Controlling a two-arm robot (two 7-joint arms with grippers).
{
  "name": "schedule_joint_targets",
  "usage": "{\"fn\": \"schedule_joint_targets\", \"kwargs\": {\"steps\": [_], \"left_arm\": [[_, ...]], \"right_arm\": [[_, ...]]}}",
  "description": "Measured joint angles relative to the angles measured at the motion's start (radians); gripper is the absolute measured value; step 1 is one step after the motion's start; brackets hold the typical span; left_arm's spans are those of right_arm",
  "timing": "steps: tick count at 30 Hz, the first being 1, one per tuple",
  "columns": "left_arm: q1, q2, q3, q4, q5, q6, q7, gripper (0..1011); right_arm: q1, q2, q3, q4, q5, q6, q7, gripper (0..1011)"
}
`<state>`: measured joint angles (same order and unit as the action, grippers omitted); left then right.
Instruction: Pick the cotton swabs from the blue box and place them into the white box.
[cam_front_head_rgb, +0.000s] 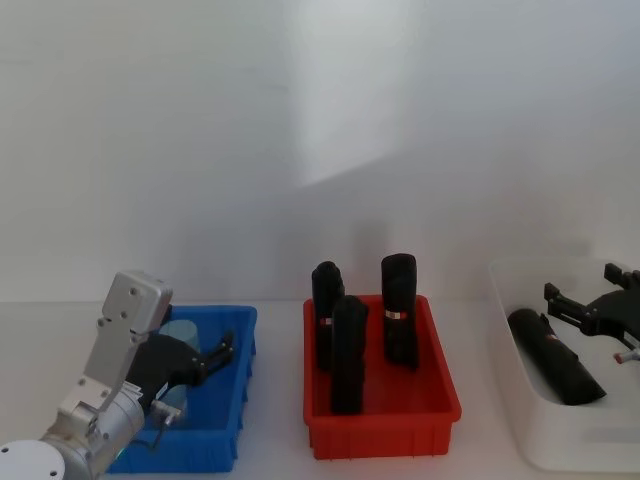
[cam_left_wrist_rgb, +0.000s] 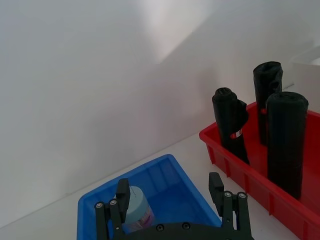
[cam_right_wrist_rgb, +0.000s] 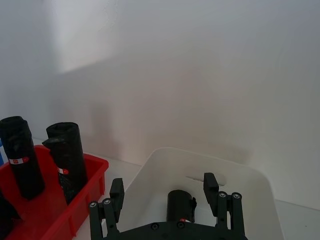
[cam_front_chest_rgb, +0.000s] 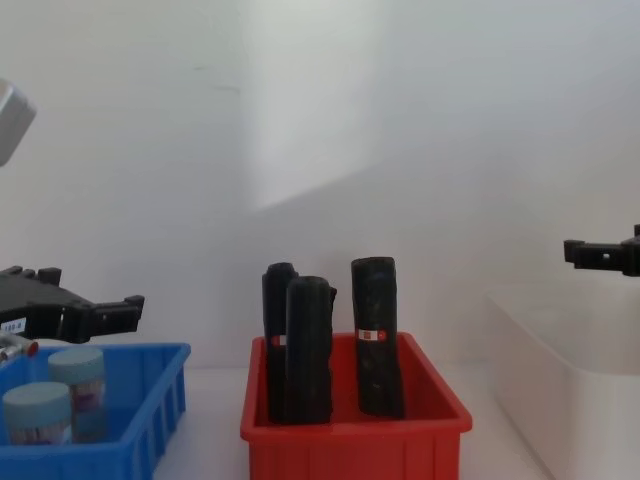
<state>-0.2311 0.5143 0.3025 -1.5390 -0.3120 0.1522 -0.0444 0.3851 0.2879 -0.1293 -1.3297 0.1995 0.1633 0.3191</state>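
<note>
Two cotton swabs tubs (cam_front_chest_rgb: 78, 385) (cam_front_chest_rgb: 35, 412) with pale blue lids stand in the blue box (cam_front_chest_rgb: 110, 455) at the left. My left gripper (cam_front_chest_rgb: 120, 310) hovers just above that box, open. In the left wrist view one tub (cam_left_wrist_rgb: 137, 209) stands close to the inside of one finger (cam_left_wrist_rgb: 122, 194), with no grip on it. Over the white box (cam_front_head_rgb: 570, 440) at the right, my right gripper (cam_front_head_rgb: 578, 285) is open and holds nothing. In the head view, a tub lid (cam_front_head_rgb: 180, 330) peeks out behind my left arm.
A red bin (cam_front_head_rgb: 380, 430) with three upright black cylinders (cam_front_head_rgb: 398, 310) stands between the two boxes. One black cylinder (cam_front_head_rgb: 555, 360) lies inside the white box, under my right gripper. A plain white wall rises behind the table.
</note>
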Motion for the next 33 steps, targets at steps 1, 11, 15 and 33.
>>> {"fn": "schedule_joint_targets", "kwargs": {"steps": [1,11,15,33], "left_arm": [[-0.003,0.000,-0.002,0.005,0.002,0.007,-0.004,1003],[-0.017,0.005,-0.014,0.038,0.014,0.049,-0.025,1003],[-0.024,0.007,-0.020,0.052,0.021,0.068,-0.032,1003],[-0.049,0.006,-0.032,0.116,0.048,0.124,-0.073,1003]], "right_arm": [[0.000,0.000,0.000,0.000,0.000,0.000,0.000,1002],[0.000,0.000,0.000,0.000,0.000,0.000,0.000,1002],[0.000,0.000,0.000,0.000,0.000,0.000,0.000,1002],[0.000,0.000,0.000,0.000,0.000,0.000,0.000,1002]]}}
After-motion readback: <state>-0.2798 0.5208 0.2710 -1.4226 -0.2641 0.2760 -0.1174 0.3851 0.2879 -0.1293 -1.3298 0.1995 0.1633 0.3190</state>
